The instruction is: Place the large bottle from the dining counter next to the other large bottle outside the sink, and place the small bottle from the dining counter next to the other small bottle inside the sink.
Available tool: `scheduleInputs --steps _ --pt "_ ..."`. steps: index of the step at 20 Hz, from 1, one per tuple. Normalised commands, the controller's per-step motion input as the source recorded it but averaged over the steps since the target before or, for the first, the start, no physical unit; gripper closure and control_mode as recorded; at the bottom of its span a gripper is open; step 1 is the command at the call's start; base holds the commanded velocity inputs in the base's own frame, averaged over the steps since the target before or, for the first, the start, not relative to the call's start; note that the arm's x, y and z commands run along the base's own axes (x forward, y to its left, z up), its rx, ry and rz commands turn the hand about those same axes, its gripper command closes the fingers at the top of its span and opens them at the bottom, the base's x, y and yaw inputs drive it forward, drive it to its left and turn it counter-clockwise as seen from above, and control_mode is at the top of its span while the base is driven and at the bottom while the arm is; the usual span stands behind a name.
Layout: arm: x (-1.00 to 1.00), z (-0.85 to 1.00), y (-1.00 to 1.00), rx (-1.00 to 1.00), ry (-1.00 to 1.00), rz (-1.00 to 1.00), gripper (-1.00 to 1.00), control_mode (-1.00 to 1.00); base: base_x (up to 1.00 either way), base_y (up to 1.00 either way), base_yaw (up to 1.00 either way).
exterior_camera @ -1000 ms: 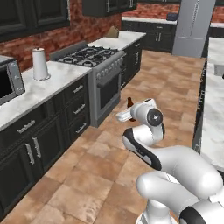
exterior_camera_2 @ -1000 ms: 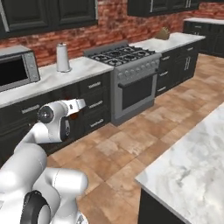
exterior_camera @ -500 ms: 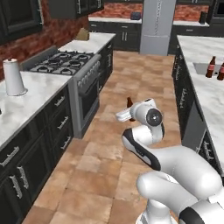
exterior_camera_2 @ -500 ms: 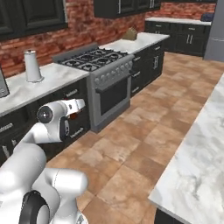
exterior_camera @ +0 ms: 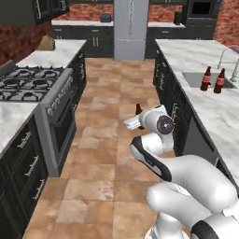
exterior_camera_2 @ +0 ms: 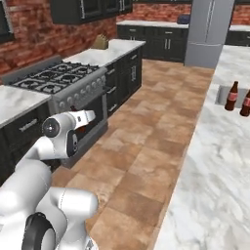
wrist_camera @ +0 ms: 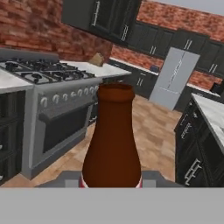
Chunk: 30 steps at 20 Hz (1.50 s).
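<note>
My gripper [wrist_camera: 111, 180] is shut on a dark brown bottle [wrist_camera: 112, 140] with a red label and holds it upright. I cannot tell whether it is the large bottle or the small one. In the left base view its top [exterior_camera: 138, 108] peeks above the hand [exterior_camera: 132, 123], which hangs over the floor aisle. The right base view shows the hand [exterior_camera_2: 87, 117] in front of the stove. Far right lies the sink [exterior_camera: 193, 78] with its tap [exterior_camera: 224, 55]. Two brown bottles [exterior_camera: 206, 78] [exterior_camera: 219, 80] stand at the sink. I cannot tell which of them is inside the basin.
A stove [exterior_camera: 32, 81] with black cabinets lines the left side. The marble counter [exterior_camera_2: 210, 166] runs along the right. A tiled aisle [exterior_camera: 116, 93] leads to a steel fridge [exterior_camera: 130, 28] at the back.
The whole picture has swung: the stove has slid to the left and the sink counter with two bottles has come closer on the right. The arm keeps its pose with the bottle.
</note>
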Motion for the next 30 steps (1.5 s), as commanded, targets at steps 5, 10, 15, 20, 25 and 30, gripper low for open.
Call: scheduleInputs --steps 5,10,15,20,25,30 --pt "0.00 0.00 0.00 0.00 0.00 0.00 1.00 1.00 1.00 0.13 -0.36" --pt "0.00 0.00 0.00 0.00 0.00 0.00 1.00 1.00 1.00 0.19 -0.36" --pt "0.00 0.00 0.00 0.00 0.00 0.00 1.00 1.00 0.93 0.33 -0.38" --pt "0.00 0.00 0.00 0.00 0.00 0.00 1.00 1.00 0.70 0.52 -0.42" --pt "0.00 0.00 0.00 0.00 0.00 0.00 1.00 1.00 0.50 0.62 -0.46" --pt "0.00 0.00 0.00 0.00 0.00 0.00 1.00 1.00 0.35 0.64 -0.50"
